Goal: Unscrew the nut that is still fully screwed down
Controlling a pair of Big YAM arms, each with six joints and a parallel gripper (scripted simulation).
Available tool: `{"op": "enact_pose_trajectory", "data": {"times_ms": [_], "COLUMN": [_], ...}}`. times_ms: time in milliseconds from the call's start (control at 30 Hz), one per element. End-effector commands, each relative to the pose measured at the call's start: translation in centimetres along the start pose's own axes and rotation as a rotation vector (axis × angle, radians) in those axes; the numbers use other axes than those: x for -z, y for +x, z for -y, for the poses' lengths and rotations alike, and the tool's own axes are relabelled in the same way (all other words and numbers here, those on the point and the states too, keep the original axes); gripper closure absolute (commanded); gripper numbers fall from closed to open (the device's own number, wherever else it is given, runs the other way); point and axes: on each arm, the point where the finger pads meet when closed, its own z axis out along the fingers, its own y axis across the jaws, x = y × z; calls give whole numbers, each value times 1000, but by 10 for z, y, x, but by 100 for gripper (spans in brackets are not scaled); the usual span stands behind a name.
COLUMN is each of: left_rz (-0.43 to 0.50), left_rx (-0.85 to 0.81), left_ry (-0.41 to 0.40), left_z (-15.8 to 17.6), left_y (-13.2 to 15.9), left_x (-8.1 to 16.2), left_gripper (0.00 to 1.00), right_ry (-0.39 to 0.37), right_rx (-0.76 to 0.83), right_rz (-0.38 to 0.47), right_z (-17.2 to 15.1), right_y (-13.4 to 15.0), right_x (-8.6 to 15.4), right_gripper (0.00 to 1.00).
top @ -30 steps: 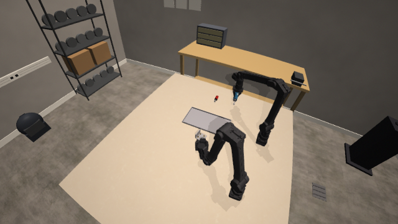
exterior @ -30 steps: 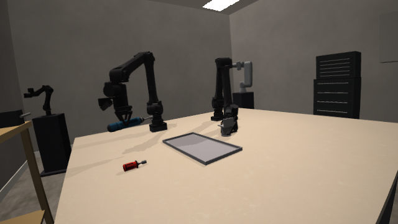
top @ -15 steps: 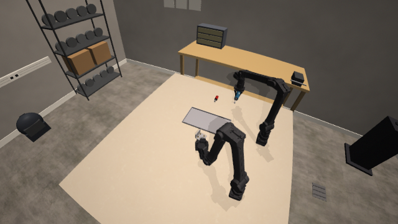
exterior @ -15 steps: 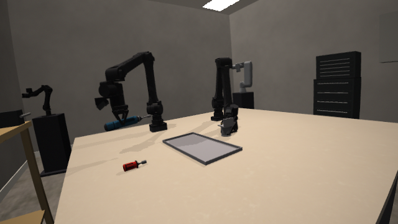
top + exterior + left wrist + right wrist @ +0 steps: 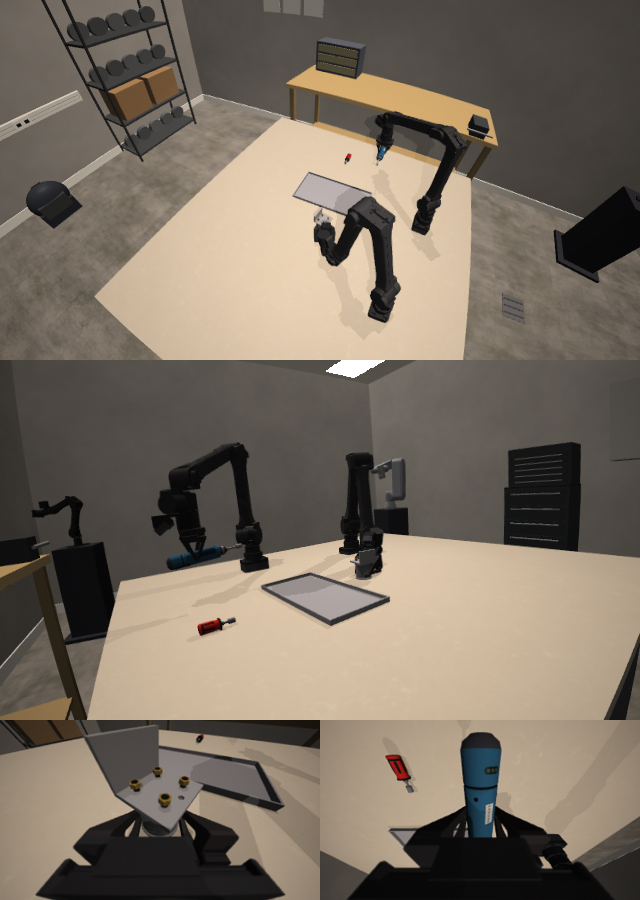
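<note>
The bracket (image 5: 368, 556) (image 5: 129, 760) looks like smooth, matt grey sheet metal, and the nuts (image 5: 164, 799) on it have a brassy metal look with a slight shine. The electric nut driver (image 5: 382, 152) (image 5: 196, 553) (image 5: 481, 772) seems to be smooth blue plastic with a dull dark end cap, while the small red driver (image 5: 348, 157) (image 5: 210, 626) (image 5: 199, 738) (image 5: 398, 767) has a plastic-looking handle and a grey metallic shaft. I'd call the tray (image 5: 320, 192) (image 5: 325, 597) (image 5: 225, 772) matt and smooth inside, the bench (image 5: 215, 240) (image 5: 450, 640) (image 5: 52, 800) (image 5: 545, 764) pale, faintly mottled and unglossy.

high corner view, low tableside view, wrist close-ups
</note>
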Motion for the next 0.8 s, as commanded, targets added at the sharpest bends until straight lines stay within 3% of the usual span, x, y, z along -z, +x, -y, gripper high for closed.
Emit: {"op": "enact_pose_trajectory", "data": {"times_ms": [0, 767], "left_rz": [37, 37], "left_rx": [-26, -26], "left_ry": [6, 6], "left_z": [4, 4], "left_y": [-15, -15], "left_x": [-2, -2], "left_gripper": [41, 41], "right_ry": [-83, -87], "right_rx": [-1, -6], "right_rz": [75, 78], "right_z": [-23, -22], "right_y": [-16, -20], "right_x": [48, 51], "right_gripper": [58, 58]}}
